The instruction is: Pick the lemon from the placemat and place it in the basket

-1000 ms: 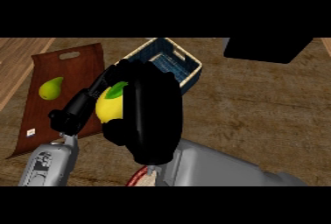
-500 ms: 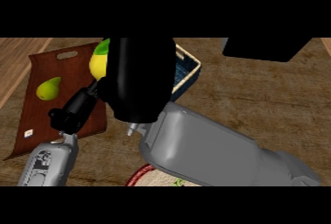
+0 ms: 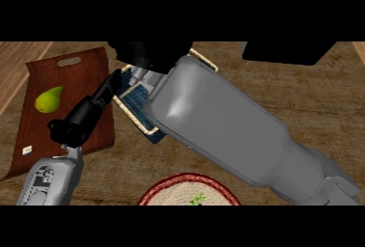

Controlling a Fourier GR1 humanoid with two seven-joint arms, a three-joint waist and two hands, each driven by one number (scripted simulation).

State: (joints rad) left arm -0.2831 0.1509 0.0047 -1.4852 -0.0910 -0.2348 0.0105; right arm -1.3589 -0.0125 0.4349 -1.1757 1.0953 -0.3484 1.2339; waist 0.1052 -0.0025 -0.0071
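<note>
Right hand (image 3: 149, 54) over basket (image 3: 140, 110), far centre; fingers hidden, grip state unknown. Lemon unseen. Release unconfirmed. Left hand (image 3: 82, 118) relaxed, spread, holding nothing.

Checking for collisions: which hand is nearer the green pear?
Left. The left hand sits just right of the green pear on the brown board; the right hand is farther, above the basket.

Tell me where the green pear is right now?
In the head view the pear lies at the left, on the reddish-brown board, just left of the left hand and away from the basket.
</note>
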